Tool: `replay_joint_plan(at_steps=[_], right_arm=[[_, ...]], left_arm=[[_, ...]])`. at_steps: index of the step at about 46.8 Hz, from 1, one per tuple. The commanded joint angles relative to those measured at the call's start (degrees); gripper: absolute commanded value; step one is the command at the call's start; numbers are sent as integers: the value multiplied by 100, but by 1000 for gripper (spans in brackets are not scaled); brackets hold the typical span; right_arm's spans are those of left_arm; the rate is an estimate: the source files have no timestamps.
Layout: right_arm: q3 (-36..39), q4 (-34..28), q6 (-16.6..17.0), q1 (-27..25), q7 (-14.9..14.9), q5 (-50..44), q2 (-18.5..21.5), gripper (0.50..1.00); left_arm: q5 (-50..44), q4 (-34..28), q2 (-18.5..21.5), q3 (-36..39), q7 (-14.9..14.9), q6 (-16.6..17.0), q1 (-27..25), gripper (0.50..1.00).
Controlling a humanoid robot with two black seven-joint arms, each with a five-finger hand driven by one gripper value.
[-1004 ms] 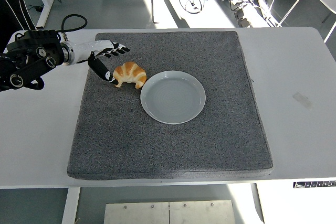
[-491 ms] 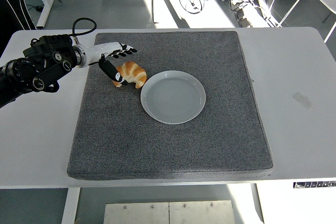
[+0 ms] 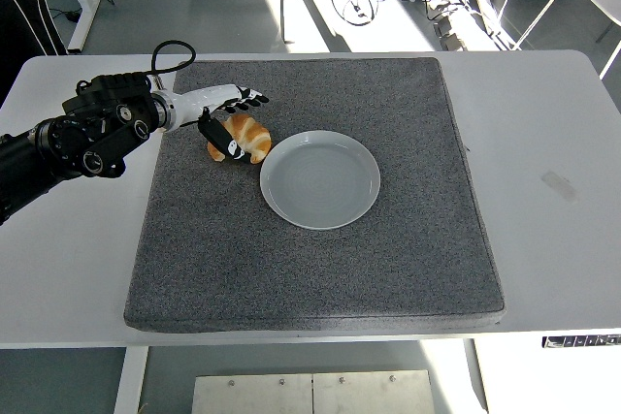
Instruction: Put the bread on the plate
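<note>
My left hand [image 3: 229, 113] reaches in from the left edge, over the far left part of the grey mat [image 3: 320, 269]. Fingers [image 3: 250, 99] spread and extended above the bread; thumb [image 3: 221, 141] angled down in front of it, at its near-left side. Hand brackets the bread but is not closed on it; whether the thumb tip touches the crust I cannot tell.

Bread [image 3: 247, 137]: a golden croissant, lying flat on the mat, partly under my fingers. It sits just beside the left rim of the plate [image 3: 320, 179], not on it.

Plate: pale, round, near the mat's centre. Mat lies on the white table [image 3: 553, 181].
</note>
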Motion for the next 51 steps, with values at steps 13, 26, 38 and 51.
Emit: replay_joint_plan(at_steps=[13, 26, 38, 51], right_arm=[[0, -5, 2, 0, 0, 0, 0, 1000], [-17, -5, 2, 0, 0, 0, 0, 1000], [-17, -5, 2, 9, 0, 0, 0, 1000], [-17, 3, 2, 18, 0, 0, 0, 1000]], left_arm=[[19, 3, 19, 360, -79, 0, -31, 837], [19, 56, 19, 501, -193, 150, -67, 606], [27, 267, 45, 562, -342, 176, -444, 500], [19, 258, 326, 888, -448, 97, -1411, 500]])
